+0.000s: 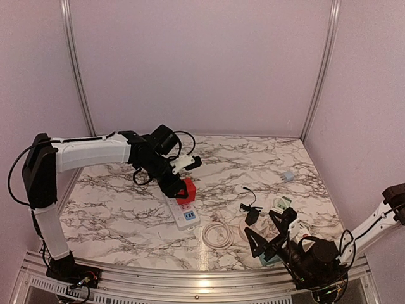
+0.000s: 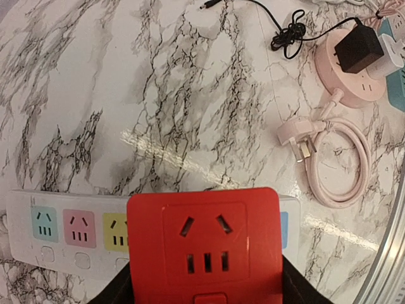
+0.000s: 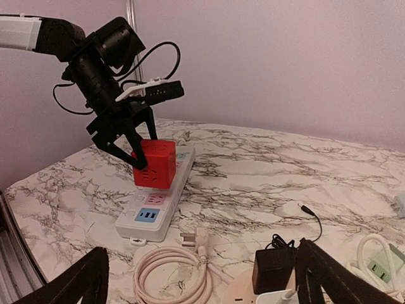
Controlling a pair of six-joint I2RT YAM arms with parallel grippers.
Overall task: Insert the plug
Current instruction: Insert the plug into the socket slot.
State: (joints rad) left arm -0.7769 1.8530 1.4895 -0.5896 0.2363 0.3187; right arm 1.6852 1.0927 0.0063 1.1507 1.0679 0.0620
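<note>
A red cube plug (image 2: 204, 244) (socketed faces).

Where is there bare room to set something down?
Bare marble left of the white power strip, and between the red cube and the small blue block. Crowded near right: pink cable coil, black adapter, right claw.

Glossy marble-patterned table (image 1: 107, 209), matt red plastic cube (image 2: 205, 247), smooth white plastic strip (image 1: 187, 219).
</note>
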